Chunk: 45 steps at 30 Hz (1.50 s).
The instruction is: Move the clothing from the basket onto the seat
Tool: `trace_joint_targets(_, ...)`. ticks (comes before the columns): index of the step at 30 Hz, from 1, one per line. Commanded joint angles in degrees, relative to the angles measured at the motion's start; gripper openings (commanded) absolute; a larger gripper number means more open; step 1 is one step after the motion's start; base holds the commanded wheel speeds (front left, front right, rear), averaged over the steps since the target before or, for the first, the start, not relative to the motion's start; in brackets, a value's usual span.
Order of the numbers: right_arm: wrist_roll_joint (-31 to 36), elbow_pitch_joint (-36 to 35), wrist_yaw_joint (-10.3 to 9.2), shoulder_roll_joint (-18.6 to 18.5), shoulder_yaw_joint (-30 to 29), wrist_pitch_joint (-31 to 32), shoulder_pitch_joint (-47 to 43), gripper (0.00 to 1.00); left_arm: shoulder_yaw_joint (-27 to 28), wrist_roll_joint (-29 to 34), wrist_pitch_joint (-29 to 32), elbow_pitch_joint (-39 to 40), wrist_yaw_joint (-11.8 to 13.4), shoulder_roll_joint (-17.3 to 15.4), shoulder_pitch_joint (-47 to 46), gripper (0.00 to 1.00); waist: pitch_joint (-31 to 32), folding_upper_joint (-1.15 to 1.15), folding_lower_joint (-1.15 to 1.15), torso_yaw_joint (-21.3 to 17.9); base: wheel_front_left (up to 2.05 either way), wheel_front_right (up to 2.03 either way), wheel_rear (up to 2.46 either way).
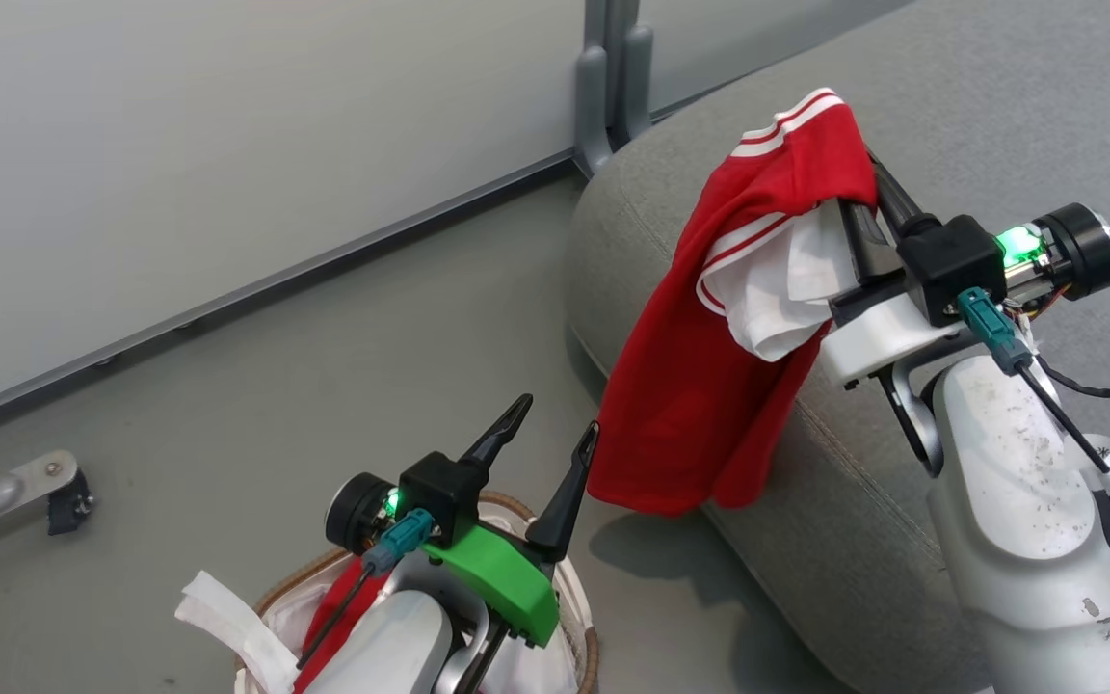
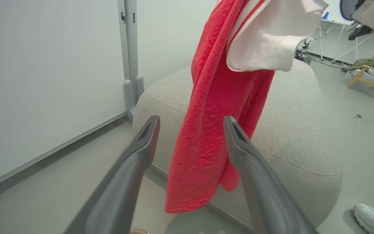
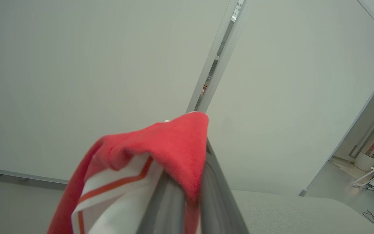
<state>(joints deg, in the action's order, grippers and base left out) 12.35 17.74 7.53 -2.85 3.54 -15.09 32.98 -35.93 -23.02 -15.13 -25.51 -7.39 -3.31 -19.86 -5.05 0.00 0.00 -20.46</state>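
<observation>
A bright red garment (image 1: pixel 700 386) with white striped trim and a white panel hangs top to bottom at centre frame. The right gripper (image 1: pixel 868 169) has its fingers clamped together on it, beside the grey seat (image 1: pixel 950 116). At lower left, the basket (image 1: pixel 584 617) holds more red cloth (image 1: pixel 343 607) and a white liner (image 1: pixel 227 607). Just above it, the left gripper (image 1: pixel 558 416) has its fingers spread apart.

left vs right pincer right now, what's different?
Left pincer is open and empty; right pincer is shut on the red garment. Left pincer sits over the basket; right pincer is raised over the seat, with the garment dangling by its edge. Left has a green mount, right a white mount. Both have long dark fingers.
</observation>
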Motion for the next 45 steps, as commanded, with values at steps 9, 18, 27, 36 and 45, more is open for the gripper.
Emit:
trace_joint_targets(9,-0.22,0.42,-0.08,-0.68,-3.36,-0.12,8.88,0.0,-0.07,0.65,-0.02,1.19,-0.12,-2.75,-4.17,1.0,-10.24,0.0,0.0,-3.1,0.0,0.0,0.0)
trace_joint_targets(18,3.01,3.6,-0.08,-9.06,-7.87,-0.12,27.56,0.0,1.34,2.56,-0.03,3.76,-0.12,-5.44,-8.08,1.0,-18.91,0.0,0.0,1.0,0.0,0.0,0.0)
trace_joint_targets(27,10.31,9.46,-0.08,-20.66,-12.06,-0.11,46.23,0.0,0.75,5.21,-0.03,6.03,-0.12,-7.89,-13.04,1.0,-28.25,0.0,0.0,4.43,0.0,0.0,0.0)
trace_joint_targets(36,13.53,18.19,-0.08,-17.51,-19.04,-0.06,45.43,0.0,0.81,7.29,-0.02,7.39,0.11,-8.19,-16.34,1.0,-34.43,0.0,0.0,5.58,0.0,0.0,0.0)
trace_joint_targets(45,16.15,22.42,-0.08,-11.0,-22.19,-0.06,34.6,0.0,1.63,7.92,-0.02,7.93,0.88,-10.39,-15.44,1.0,-36.98,0.0,0.0,5.43,0.0,0.0,0.0)
